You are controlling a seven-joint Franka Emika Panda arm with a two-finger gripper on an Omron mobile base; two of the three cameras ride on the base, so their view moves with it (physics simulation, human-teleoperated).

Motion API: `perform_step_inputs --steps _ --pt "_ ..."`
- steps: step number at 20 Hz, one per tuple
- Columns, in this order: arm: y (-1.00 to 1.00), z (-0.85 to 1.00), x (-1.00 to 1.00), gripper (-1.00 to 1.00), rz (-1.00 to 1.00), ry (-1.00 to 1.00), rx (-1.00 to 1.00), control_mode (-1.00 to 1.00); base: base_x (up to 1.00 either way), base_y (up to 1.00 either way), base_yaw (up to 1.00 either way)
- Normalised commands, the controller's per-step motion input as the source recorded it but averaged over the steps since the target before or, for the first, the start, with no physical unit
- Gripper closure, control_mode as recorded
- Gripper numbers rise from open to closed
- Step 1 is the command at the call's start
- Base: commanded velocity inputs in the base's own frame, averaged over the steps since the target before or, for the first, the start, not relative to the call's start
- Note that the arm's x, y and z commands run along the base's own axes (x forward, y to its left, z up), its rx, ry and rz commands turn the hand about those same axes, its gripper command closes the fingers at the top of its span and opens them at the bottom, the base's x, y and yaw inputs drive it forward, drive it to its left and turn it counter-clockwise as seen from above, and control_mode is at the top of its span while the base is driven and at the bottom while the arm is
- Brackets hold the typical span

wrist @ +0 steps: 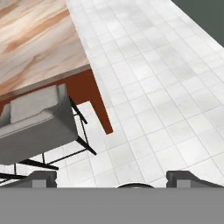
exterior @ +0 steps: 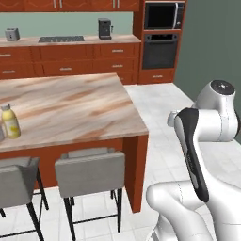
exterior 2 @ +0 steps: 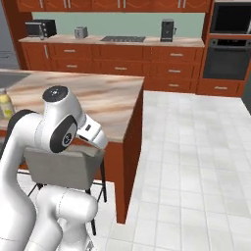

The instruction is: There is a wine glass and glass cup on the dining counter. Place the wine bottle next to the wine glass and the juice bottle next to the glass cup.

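One juice bottle [exterior: 10, 121] upright on the dining counter [exterior: 75, 106], empty gripper [wrist: 111, 178] spread wide above floor tiles [wrist: 166, 87].

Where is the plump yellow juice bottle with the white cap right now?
The plump yellow juice bottle stands upright near the left edge of the left base view, on the pink-beige marble dining counter, above the grey stools.

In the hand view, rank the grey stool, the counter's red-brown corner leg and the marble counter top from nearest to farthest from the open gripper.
Gripper:
1. Grey stool, left, closest.
2. Corner leg, centre, behind the stool.
3. Dining counter top, upper left, farthest.
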Motion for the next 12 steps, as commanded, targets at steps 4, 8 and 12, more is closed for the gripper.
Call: perform_step_inputs --steps 4,8,12 --pt "0.00 0.00 0.00 -1.00 0.00 0.00 0.00 1.00 -0.03 -0.77 0.00" --pt "0.00 0.00 0.00 -1.00 0.00 0.00 0.00 1.00 -0.03 -0.75 0.00" --pt "0.00 0.00 0.00 -1.00 0.00 0.00 0.00 1.00 0.08 -0.64 0.02"
